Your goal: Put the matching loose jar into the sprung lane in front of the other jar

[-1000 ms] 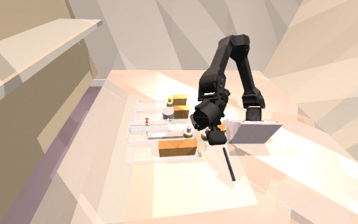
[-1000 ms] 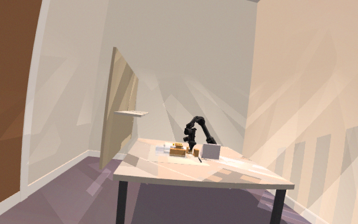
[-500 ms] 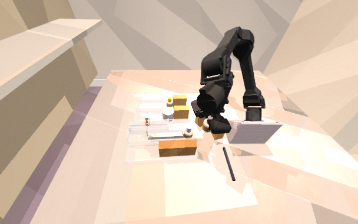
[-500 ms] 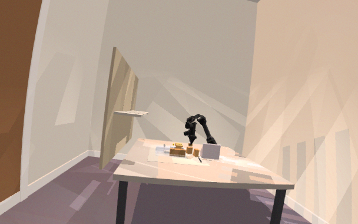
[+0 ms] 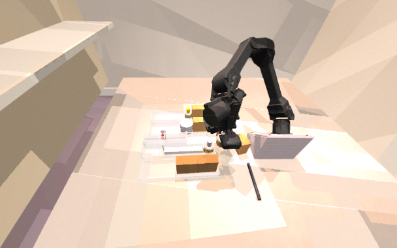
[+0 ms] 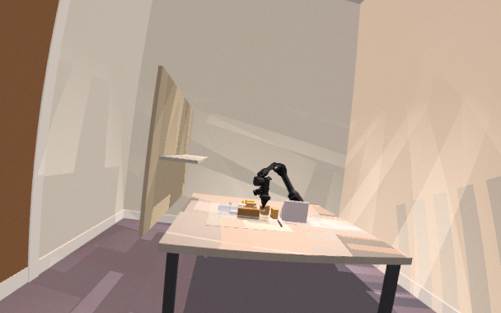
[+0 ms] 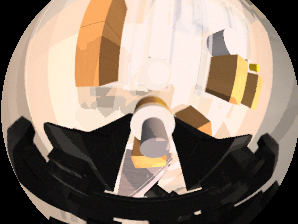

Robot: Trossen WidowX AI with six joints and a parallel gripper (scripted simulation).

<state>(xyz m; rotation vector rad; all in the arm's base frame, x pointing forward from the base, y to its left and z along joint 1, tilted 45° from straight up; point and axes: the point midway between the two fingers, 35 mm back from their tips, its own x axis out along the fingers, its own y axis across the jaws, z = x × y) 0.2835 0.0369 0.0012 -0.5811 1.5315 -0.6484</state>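
My gripper (image 5: 224,141) (image 6: 264,205) (image 7: 151,118) is shut on a jar with a grey cap, white shoulder and amber band (image 7: 152,116). The held jar is upright and raised off the table, just in front of the clear lanes; in the top view it is mostly hidden behind the finger. A matching grey-capped jar (image 5: 208,146) stands near the front end of the middle clear lane (image 5: 183,151). In the wrist view only a pale round shape shows over the lane, and I cannot tell whether it is that jar. The pusher plate and front stop are too faint to tell.
Orange blocks (image 5: 196,164) (image 7: 100,47) flank the lane on the near side. More blocks (image 5: 199,124) (image 7: 225,77), a wide jar (image 5: 186,125) and a yellow-tipped bottle (image 5: 188,112) stand beyond. A loose block (image 5: 243,143), grey panel (image 5: 277,147) and black rod (image 5: 254,181) lie frontward.
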